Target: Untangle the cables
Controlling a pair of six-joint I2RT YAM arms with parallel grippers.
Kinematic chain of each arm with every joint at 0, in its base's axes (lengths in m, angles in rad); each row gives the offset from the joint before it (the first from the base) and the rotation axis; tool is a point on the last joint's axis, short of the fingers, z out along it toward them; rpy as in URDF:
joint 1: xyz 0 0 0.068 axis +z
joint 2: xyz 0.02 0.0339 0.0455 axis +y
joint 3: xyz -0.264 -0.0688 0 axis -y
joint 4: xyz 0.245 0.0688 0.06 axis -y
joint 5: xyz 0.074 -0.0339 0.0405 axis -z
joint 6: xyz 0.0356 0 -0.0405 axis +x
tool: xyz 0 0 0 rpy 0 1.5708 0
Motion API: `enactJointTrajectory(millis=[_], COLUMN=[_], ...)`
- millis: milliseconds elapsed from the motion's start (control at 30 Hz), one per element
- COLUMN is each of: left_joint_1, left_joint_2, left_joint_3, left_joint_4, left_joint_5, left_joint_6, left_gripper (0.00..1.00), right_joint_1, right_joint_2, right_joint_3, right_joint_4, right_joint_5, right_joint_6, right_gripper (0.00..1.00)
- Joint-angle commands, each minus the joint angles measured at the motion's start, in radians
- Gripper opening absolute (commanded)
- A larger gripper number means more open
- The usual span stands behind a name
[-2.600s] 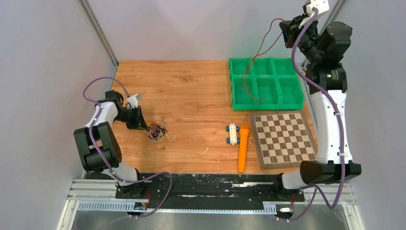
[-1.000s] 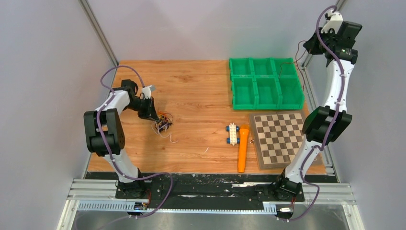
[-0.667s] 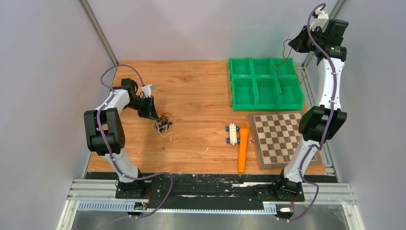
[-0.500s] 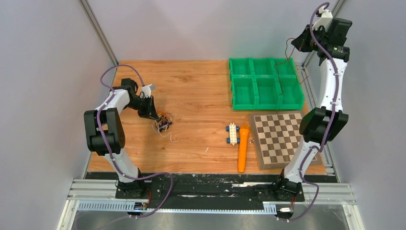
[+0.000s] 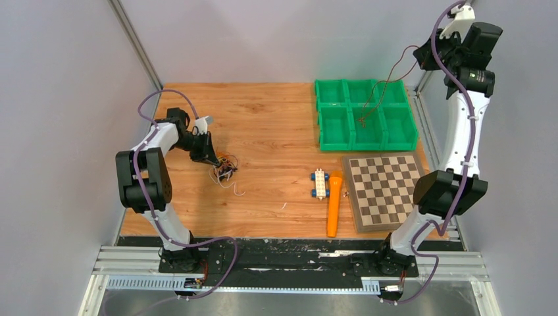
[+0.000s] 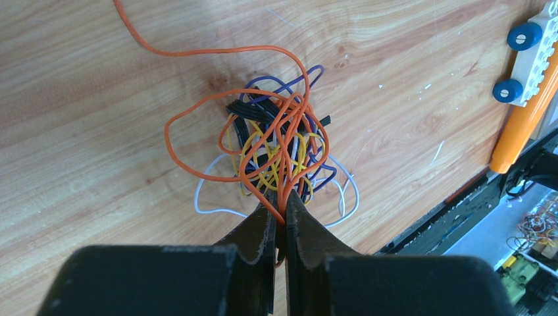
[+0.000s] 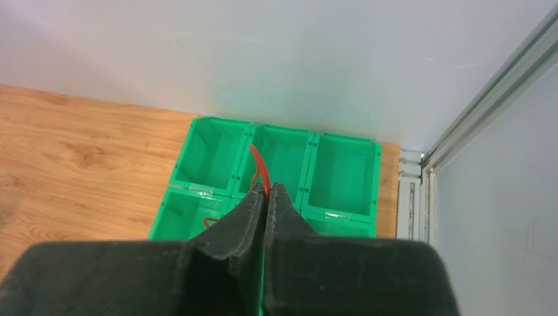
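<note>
The left hand is low over the left part of the table and pinches an orange wire of the tangle of cables, which lies on the wood just in front of its fingertips. The right hand is high up at the far right and pinches a single red wire. This wire hangs down into the near row of the green compartment tray, but I cannot tell which compartment.

Orange, yellow, white, purple cables.
</note>
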State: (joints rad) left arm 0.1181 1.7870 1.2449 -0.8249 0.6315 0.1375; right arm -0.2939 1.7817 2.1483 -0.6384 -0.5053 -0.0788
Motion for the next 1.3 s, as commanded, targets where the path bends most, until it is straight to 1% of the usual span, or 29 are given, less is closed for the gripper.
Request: enactJointTrajectory(millis=[0, 200, 400, 567, 767, 933, 1033, 1133, 1200, 1267], left_joint_1=[-0.001, -0.002, -0.001, -0.002, -0.002, -0.002, -0.001, -0.002, -0.002, -0.002], left_joint_2=[0.000, -0.001, 0.007, 0.020, 0.024, 0.023, 0.022, 0.024, 0.030, 0.037], left_joint_3=[0.030, 0.027, 0.030, 0.036, 0.041, 0.042, 0.041, 0.040, 0.040, 0.041], left_joint_4=[0.015, 0.011, 0.013, 0.016, 0.018, 0.013, 0.010, 0.014, 0.018, 0.020], left_joint_5=[0.027, 0.022, 0.017, 0.020, 0.021, 0.018, 0.015, 0.015, 0.020, 0.026], left_joint_6=[-0.009, -0.004, -0.005, -0.014, -0.022, -0.021, -0.018, -0.022, -0.028, -0.034], left_gripper=[0.10, 0.10, 0.10, 0.10, 0.10, 0.10, 0.10, 0.10, 0.10, 0.10], right_joint_1=[-0.026, -0.117, -0.181, -0.188, -0.184, -0.168, -0.148, -0.107, -0.079, -0.055], right_joint_2=[0.016, 0.072, 0.086, 0.059, 0.050, 0.069, 0.065, 0.047, 0.035, 0.029], right_joint_3=[-0.036, -0.012, 0.054, 0.090, 0.102, 0.087, 0.052, -0.067, -0.147, -0.213], right_joint_4=[0.019, 0.018, 0.007, -0.002, -0.001, -0.001, -0.002, 0.003, 0.035, 0.103], right_joint_5=[0.044, 0.036, -0.013, -0.103, -0.230, -0.292, -0.311, -0.298, -0.268, -0.230], right_joint_6=[-0.036, -0.049, -0.039, 0.000, 0.122, 0.184, 0.195, 0.162, 0.139, 0.138], right_gripper=[0.00, 0.00, 0.00, 0.00, 0.00, 0.00, 0.00, 0.00, 0.00, 0.00])
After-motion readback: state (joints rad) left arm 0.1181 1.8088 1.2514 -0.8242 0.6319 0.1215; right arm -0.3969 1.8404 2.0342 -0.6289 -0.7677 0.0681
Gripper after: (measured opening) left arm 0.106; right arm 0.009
